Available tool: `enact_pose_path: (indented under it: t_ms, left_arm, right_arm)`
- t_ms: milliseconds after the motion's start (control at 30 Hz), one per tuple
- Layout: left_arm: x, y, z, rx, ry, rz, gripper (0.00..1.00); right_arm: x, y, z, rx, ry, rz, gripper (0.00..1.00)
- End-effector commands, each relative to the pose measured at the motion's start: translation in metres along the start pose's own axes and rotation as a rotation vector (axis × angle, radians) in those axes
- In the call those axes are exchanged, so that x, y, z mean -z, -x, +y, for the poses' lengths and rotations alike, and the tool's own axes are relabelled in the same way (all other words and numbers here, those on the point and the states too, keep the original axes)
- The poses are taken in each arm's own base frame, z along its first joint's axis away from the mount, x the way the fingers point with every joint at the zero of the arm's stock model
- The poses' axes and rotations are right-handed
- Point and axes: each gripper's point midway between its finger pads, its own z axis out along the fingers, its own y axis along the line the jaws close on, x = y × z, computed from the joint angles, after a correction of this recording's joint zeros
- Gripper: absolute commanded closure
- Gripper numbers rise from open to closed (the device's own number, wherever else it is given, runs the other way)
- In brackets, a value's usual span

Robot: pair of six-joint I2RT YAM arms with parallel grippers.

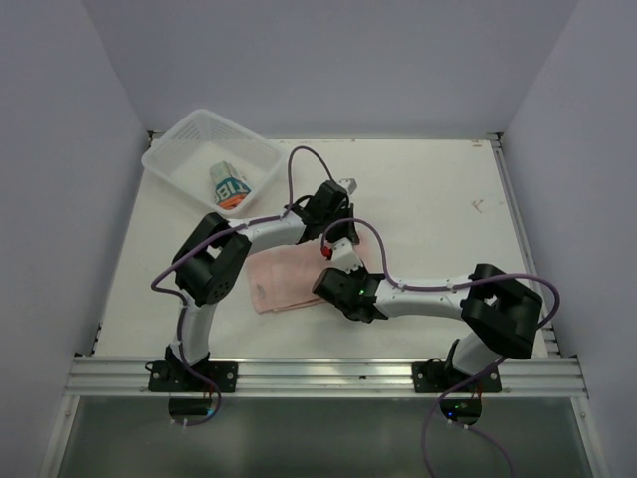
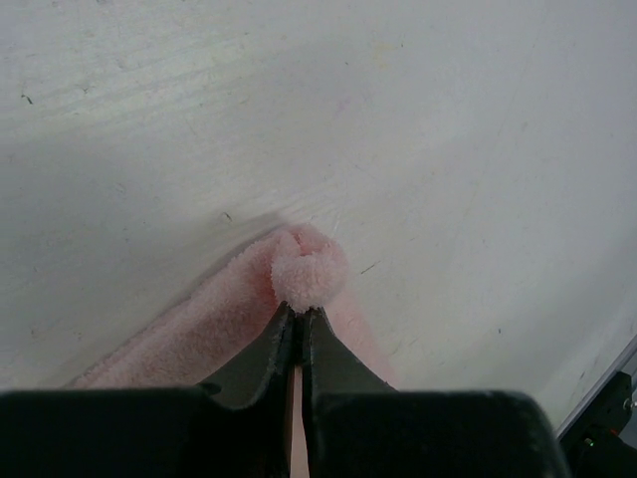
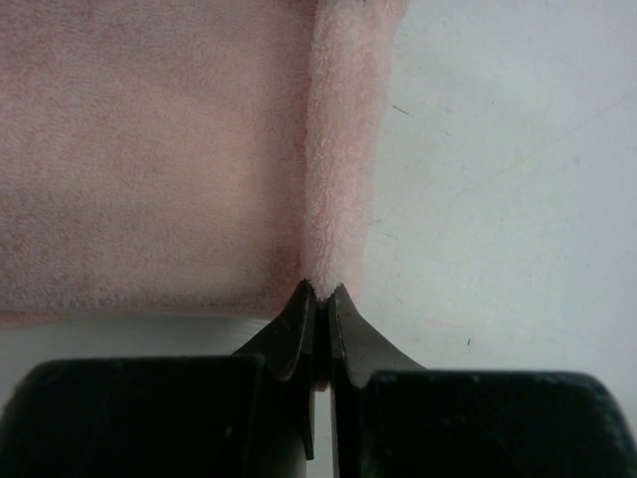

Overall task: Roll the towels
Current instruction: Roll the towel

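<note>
The pale pink towel lies flat on the white table, mostly under both arms. My left gripper is shut on its far right corner, which bunches into a small roll at the tips. My right gripper is shut on the near end of the same right edge, which is folded up into a narrow ridge. In the top view the left gripper and right gripper sit over that edge. The white/teal lettered towel lies rolled in the white mesh basket.
The basket stands at the table's back left. Grey walls close in the left, back and right sides. A metal rail runs along the near edge by the arm bases. Cables loop above both arms.
</note>
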Motion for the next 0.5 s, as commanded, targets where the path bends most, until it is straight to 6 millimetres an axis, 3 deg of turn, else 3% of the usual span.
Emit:
enact_pose_path:
  t_ms: [0, 467]
  left_arm:
    - [0.010, 0.041, 0.008, -0.044, 0.030, -0.151, 1.00]
    - [0.005, 0.024, 0.037, -0.050, 0.117, -0.131, 1.00]
  right_arm:
    - [0.002, 0.007, 0.017, -0.061, 0.054, -0.015, 1.00]
    - [-0.012, -0.007, 0.032, -0.169, 0.129, 0.020, 1.00]
